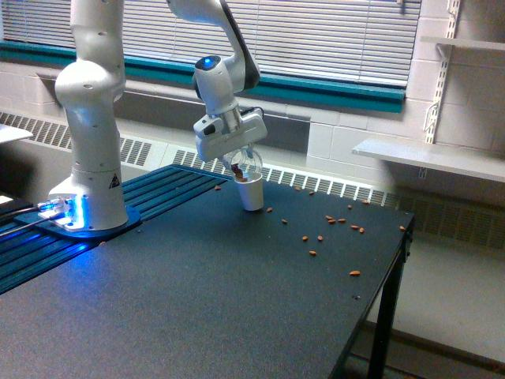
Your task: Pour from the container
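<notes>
1. The white robot arm is standing on its lit base at about nine o'clock of the dark table, reaching over toward the far edge.
2. The gripper is hanging at about eleven o'clock of the table's middle, its fingers clamped on the container.
3. The container, a clear cup, is sitting tilted in that grasp, with brown nut-like pieces showing through its wall near its lower lip.
4. Its lip is hovering directly above the mouth of the white paper cup; whether the two are touching cannot be told.
5. The paper cup is standing upright on the table, just below the gripper.
6. Scattered brown nuts are lying on the tabletop from about three to five o'clock of the paper cup, some near it and others well apart toward the table's edge at the exterior view's right.
7. A radiator grille is running behind the table beneath the closed window blinds.
</notes>
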